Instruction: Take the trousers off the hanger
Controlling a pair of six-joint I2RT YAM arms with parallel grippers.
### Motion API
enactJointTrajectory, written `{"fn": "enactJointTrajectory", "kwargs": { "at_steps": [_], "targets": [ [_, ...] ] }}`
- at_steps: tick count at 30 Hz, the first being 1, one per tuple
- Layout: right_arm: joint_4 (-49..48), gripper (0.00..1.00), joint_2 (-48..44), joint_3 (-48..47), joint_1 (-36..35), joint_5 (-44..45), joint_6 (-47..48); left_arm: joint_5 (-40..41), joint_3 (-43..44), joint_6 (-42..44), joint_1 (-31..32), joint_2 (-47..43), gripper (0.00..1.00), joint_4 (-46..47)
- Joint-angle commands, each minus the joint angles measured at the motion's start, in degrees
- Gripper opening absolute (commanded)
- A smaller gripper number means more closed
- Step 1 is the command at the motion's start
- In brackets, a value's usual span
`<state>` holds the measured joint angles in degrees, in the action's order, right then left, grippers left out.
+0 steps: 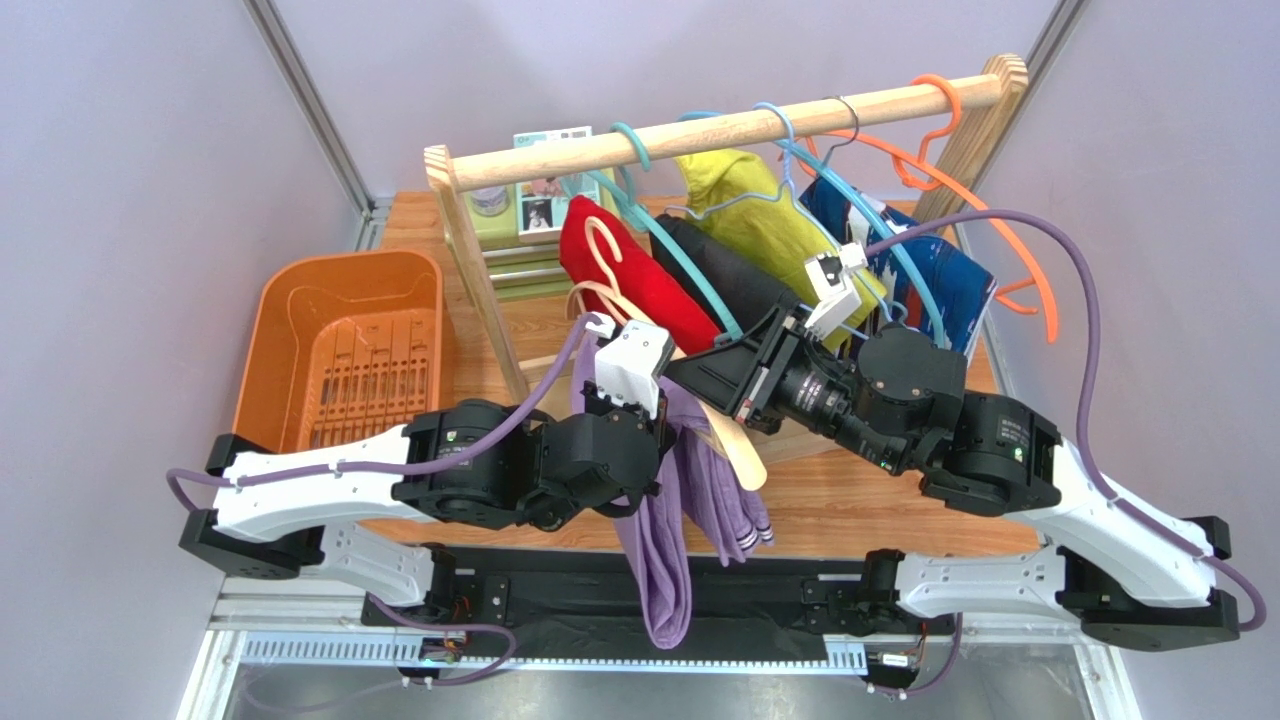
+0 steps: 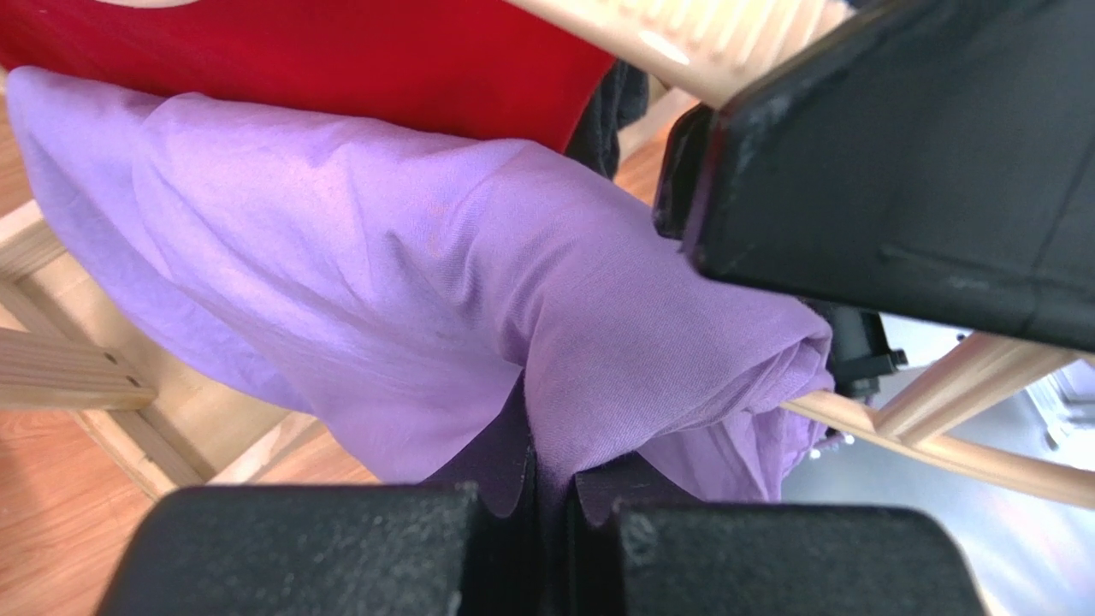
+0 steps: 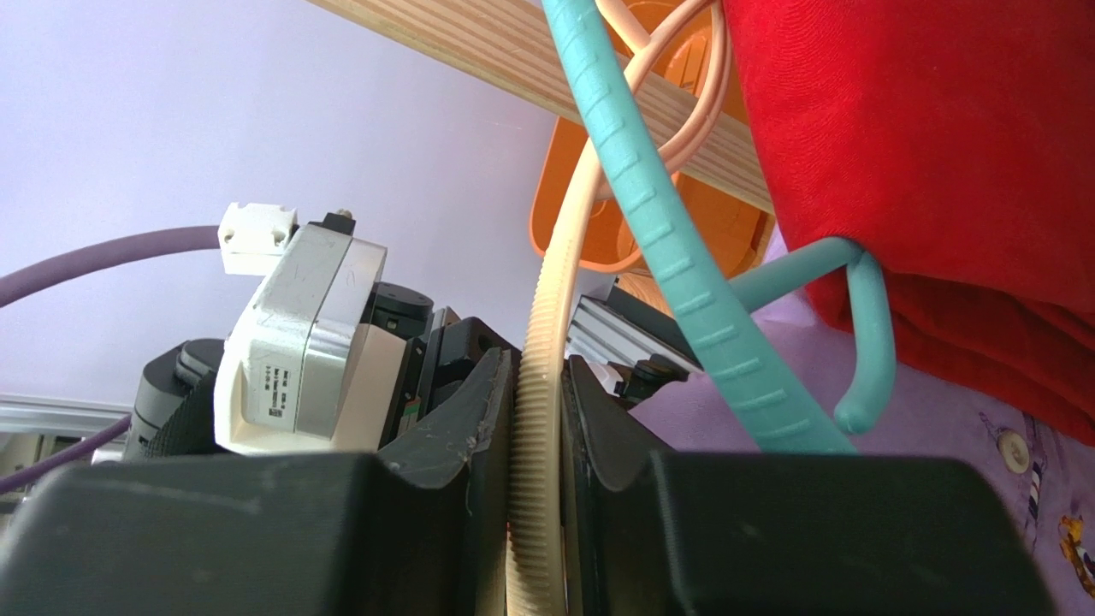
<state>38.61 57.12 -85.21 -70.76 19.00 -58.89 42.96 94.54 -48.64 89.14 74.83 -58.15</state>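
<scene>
The lavender trousers [image 1: 684,495] hang over the crossbar of the cream hanger [image 1: 739,443] in front of the rack and droop past the table's near edge. My left gripper [image 1: 649,435] is shut on a fold of the trousers [image 2: 604,347]; in its wrist view the jaws pinch the cloth at the bottom centre [image 2: 553,494], with the hanger's bar [image 2: 951,443] at the right. My right gripper [image 1: 718,375] is shut on the hanger's ribbed cream arm [image 3: 546,334], which runs up between its jaws [image 3: 540,424]. The waistband is hidden.
A wooden rack [image 1: 721,132] holds a teal hanger [image 3: 681,257], a red garment [image 1: 631,278], a black garment [image 1: 736,278], a yellow-green garment [image 1: 744,203], blue cloth on light-blue hangers [image 1: 917,270] and an orange hanger [image 1: 1007,240]. An orange basket [image 1: 353,345] stands at the left.
</scene>
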Motion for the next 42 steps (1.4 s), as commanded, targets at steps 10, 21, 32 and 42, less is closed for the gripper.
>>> {"fn": "enactJointTrajectory", "kwargs": {
  "at_steps": [10,21,32,42],
  "targets": [
    [-4.6,0.00,-3.5,1.8,0.0,-1.6,6.9,-6.8,-2.0,4.3,-0.3,-9.5,0.00,7.6],
    [-3.4,0.00,-3.6,4.5,0.0,-4.6,9.6,-12.3,-2.9,7.9,-0.3,-16.2,0.00,10.1],
    [-2.2,0.00,-5.2,6.0,0.1,-6.4,11.1,-13.9,-1.8,10.2,-0.3,-23.4,0.00,11.1],
    [0.1,0.00,-10.3,11.0,0.0,-9.2,11.7,-7.9,4.9,11.1,-0.2,-26.4,0.00,7.7]
  ]
}}
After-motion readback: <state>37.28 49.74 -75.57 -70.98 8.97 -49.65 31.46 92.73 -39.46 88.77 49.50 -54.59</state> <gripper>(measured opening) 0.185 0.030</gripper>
